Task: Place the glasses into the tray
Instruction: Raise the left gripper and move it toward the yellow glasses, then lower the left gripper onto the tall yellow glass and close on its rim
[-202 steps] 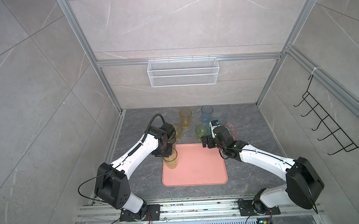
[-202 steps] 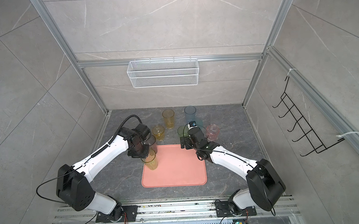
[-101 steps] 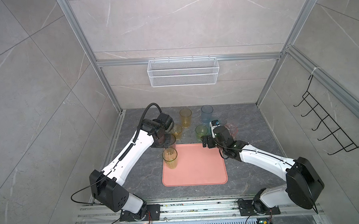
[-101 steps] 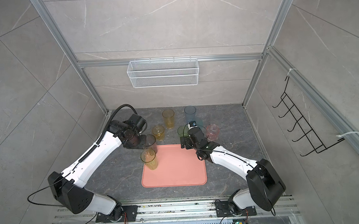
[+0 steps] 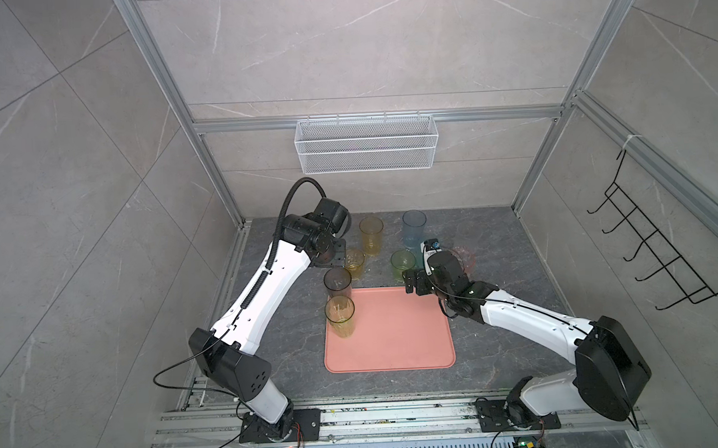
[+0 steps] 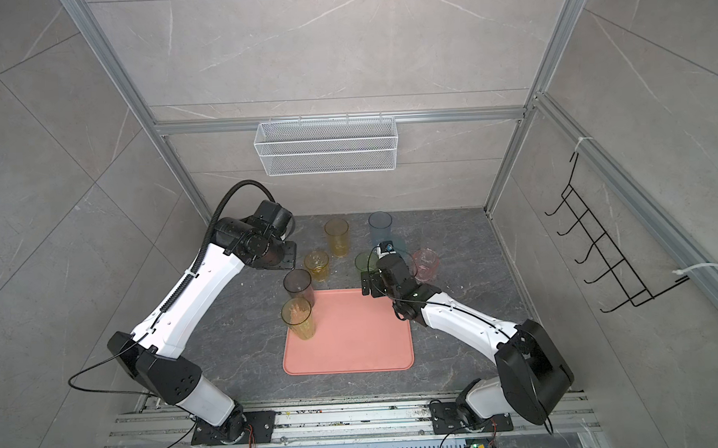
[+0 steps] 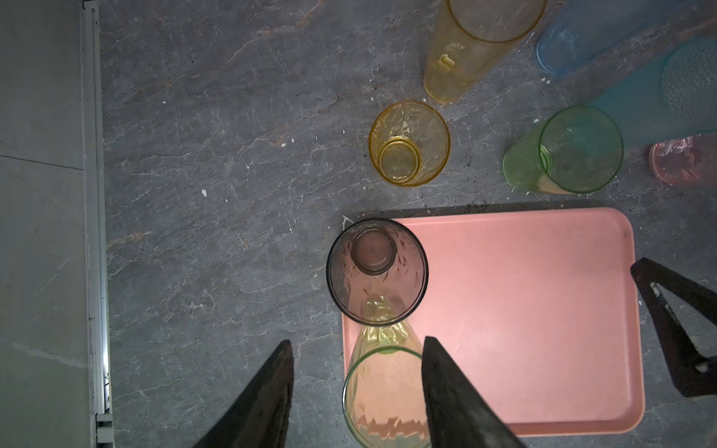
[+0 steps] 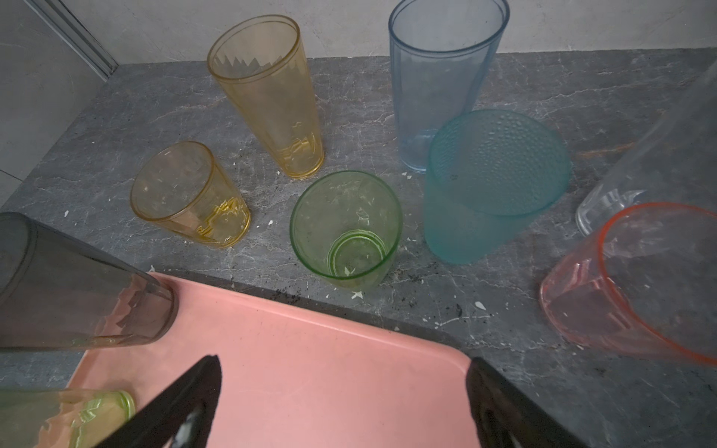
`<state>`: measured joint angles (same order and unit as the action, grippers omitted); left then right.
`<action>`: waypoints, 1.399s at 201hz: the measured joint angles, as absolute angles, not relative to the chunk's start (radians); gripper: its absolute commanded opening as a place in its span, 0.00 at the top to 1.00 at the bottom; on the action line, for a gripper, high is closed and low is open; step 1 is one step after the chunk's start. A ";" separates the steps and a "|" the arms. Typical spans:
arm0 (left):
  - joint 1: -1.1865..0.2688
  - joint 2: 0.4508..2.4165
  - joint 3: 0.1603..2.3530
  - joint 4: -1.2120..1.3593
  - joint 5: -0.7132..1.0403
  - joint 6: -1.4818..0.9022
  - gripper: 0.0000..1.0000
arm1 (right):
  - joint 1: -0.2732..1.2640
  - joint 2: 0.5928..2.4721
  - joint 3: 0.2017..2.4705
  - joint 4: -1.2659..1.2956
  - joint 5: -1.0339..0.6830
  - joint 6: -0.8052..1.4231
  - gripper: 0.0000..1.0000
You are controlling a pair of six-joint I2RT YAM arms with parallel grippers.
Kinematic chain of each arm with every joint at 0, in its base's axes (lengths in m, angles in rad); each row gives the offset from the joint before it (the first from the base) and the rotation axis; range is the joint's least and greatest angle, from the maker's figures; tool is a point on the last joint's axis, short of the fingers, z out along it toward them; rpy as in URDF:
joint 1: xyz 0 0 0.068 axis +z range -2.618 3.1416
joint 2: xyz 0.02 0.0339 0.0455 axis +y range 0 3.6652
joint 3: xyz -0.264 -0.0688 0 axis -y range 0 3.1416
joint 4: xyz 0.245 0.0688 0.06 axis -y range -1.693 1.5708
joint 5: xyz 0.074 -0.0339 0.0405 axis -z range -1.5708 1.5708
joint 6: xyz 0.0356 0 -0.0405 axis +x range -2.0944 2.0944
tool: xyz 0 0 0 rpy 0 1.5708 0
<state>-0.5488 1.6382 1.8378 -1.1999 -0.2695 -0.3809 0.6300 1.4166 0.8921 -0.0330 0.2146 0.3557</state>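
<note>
Both top views: L gripper [image 5: 334,255] has let go of the yellow-green glass [image 5: 339,315] and pulled back up toward the rear. The glass stands upright at the left edge of the tray [image 5: 396,344], just in front of the smoky grey glass [image 5: 337,281]. So two are in, seven still on the table [image 5: 495,235]. R gripper [image 5: 412,281] hasn't moved, at tray's back edge.

L wrist: jaws apart, empty. Yellow-green glass [image 7: 382,391] is tall, see-through, faceted.

R wrist: jaws wide, empty. Green glass [image 8: 345,229] is nearest.
</note>
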 measured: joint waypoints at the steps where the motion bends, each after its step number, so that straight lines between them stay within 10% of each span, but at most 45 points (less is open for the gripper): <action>1: -0.549 1.639 1.838 -1.199 -0.270 -0.381 0.45 | 0.630 1.417 0.892 -0.033 0.215 0.356 0.01; 281: -0.483 2.145 2.060 -0.709 -0.227 -0.603 0.41 | 0.630 1.405 0.879 -0.026 0.240 0.374 0.01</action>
<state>-0.4828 2.1448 2.0602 -0.7090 -0.2272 -0.6033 0.6300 1.4052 0.8787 -0.0257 0.2401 0.3737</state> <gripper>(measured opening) 0.585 0.995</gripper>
